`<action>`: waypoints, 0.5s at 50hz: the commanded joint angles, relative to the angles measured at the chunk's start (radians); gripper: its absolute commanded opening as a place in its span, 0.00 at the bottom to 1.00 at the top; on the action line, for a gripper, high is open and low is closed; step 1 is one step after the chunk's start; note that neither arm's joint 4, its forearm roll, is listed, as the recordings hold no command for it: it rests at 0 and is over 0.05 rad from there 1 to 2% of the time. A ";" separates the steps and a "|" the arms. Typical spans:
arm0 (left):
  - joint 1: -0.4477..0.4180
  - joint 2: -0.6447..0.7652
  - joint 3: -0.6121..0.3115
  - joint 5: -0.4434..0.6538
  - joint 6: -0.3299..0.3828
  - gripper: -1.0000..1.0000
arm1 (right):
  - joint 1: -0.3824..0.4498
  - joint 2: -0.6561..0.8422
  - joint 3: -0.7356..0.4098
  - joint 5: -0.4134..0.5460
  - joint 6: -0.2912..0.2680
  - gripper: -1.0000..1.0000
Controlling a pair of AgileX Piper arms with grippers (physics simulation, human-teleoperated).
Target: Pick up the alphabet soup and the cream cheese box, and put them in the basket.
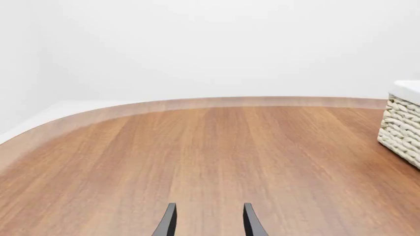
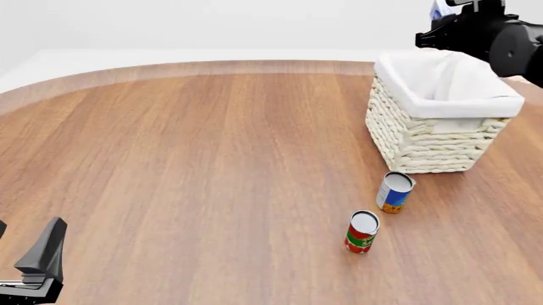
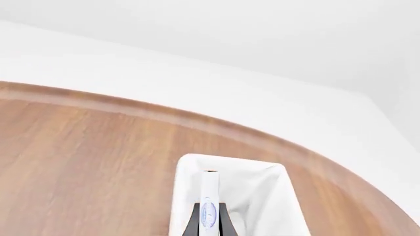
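The alphabet soup point(image 2: 395, 192), a blue and white can with an orange-yellow band, stands on the table just in front of the basket point(image 2: 441, 136). High above the basket's far rim, my right gripper point(image 2: 439, 10) is shut on the cream cheese box point(image 3: 209, 204). The wrist view shows that box edge-on, white with a blue mark, over the basket's white lining point(image 3: 253, 196). My left gripper point(image 1: 210, 221) is open and holds nothing. It hangs low over the table's near left corner, far from the can.
A red and green can point(image 2: 362, 232) stands just in front of and left of the soup. A corner of the woven basket point(image 1: 402, 123) shows in the left wrist view. The table's curved far edge point(image 2: 212, 65) runs behind.
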 commanded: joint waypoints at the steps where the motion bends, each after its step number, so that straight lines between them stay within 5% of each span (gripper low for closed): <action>1: 0.000 0.000 0.000 0.000 0.000 1.00 | -0.053 0.072 -0.093 0.039 0.009 0.00; 25: 0.000 0.000 0.000 0.000 0.000 1.00 | -0.092 0.200 -0.219 0.141 -0.003 0.00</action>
